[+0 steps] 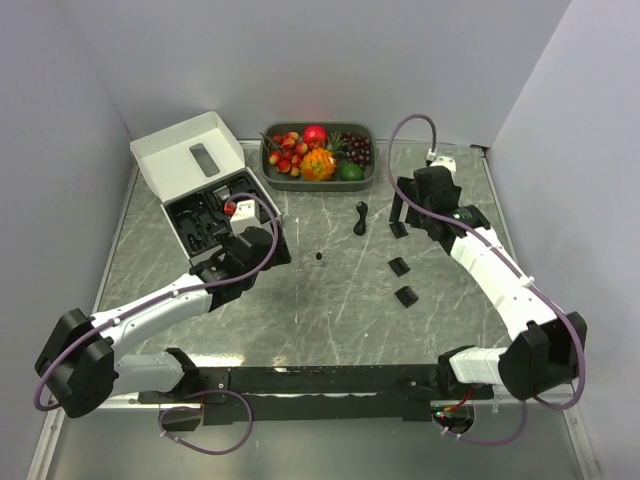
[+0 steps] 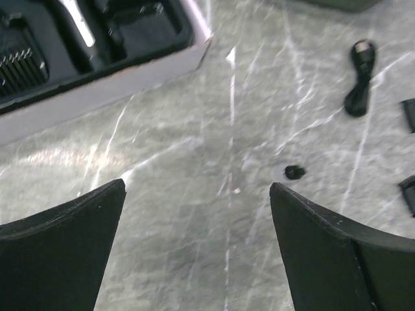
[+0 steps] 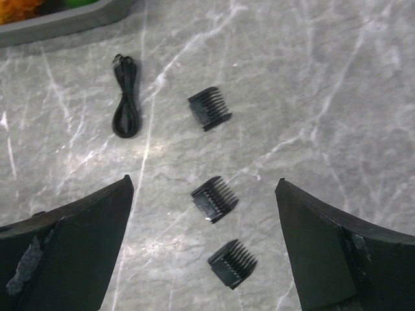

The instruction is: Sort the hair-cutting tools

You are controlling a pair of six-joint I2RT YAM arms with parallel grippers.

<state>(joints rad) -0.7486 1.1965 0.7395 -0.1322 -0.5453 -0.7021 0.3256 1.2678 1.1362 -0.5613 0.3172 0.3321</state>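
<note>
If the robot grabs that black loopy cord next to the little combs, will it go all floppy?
Probably floppy: the black cord lies folded in a thin loop, so its ends would likely dangle from the end effector. It looks light, being much thinner than the comb guards nearby. It likely won't roll, since it lies flat on the table.

left gripper (image 2: 198,186): two black fingers (image 2: 58,253) wide apart, nothing between them | small black piece (image 2: 294,172): lies on the grey table (image 2: 181,220), just past the right finger's tip | black folded cord (image 2: 358,78): far ahead of the right finger | box (image 2: 97,94): ahead of the left finger, a toothed comb part (image 2: 23,65) inside
</note>
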